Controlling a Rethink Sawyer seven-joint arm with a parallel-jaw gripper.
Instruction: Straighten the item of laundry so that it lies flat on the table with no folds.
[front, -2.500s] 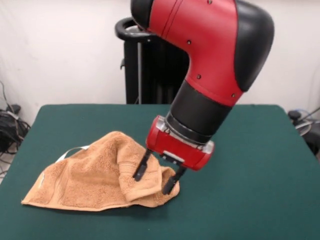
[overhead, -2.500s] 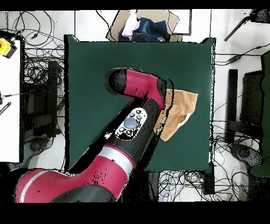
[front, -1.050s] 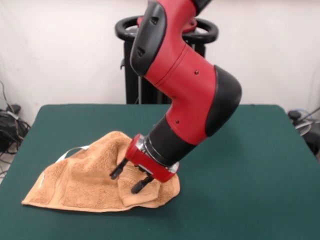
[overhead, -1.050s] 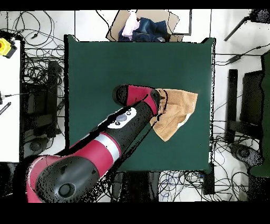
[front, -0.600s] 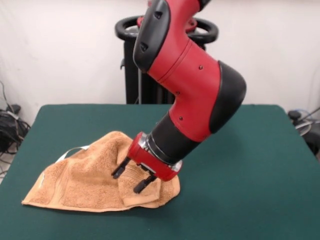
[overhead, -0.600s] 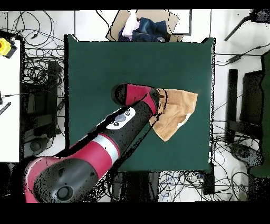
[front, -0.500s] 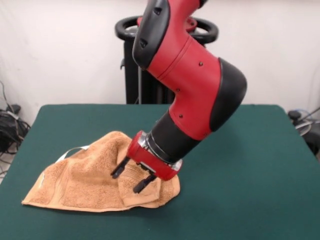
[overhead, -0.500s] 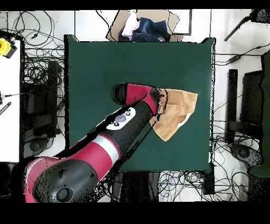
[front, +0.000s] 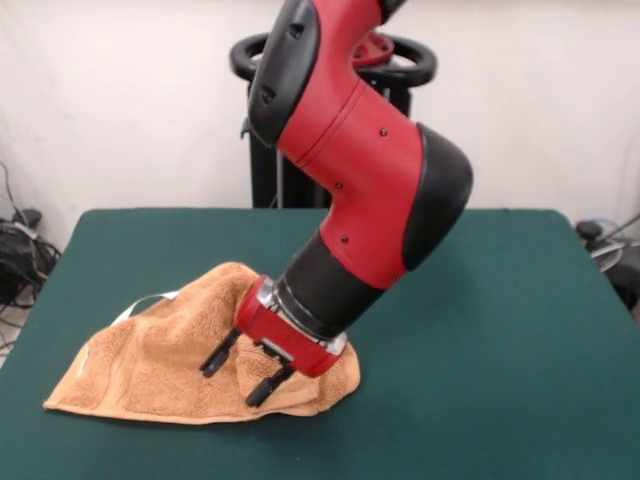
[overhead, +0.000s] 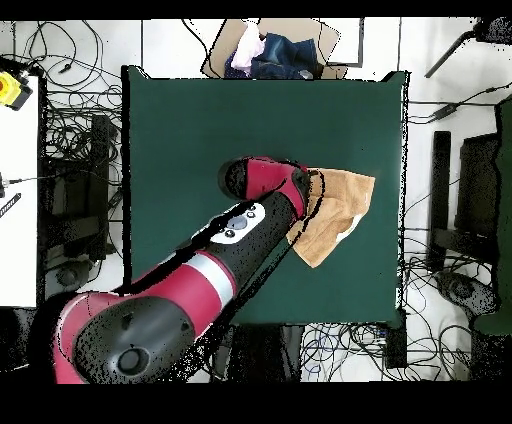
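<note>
Fingers (front: 239, 371) spread apart, empty, over crumpled towel (front: 150, 365) on table (front: 480, 330).

Seen from above: orange-tan towel (overhead: 338, 212) bunched near the right edge of the dark green table (overhead: 190, 130), partly covered by the red and black arm (overhead: 215, 270) reaching diagonally from lower left. Open cardboard box (overhead: 275, 48) of dark and pale fabric beyond the table's top edge. Tangled cables (overhead: 72, 120) on the floor around.

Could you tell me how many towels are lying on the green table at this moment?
1: a crumpled orange-tan towel lies on the table, at the front view's lower left, under the open claw. No others show.
</note>
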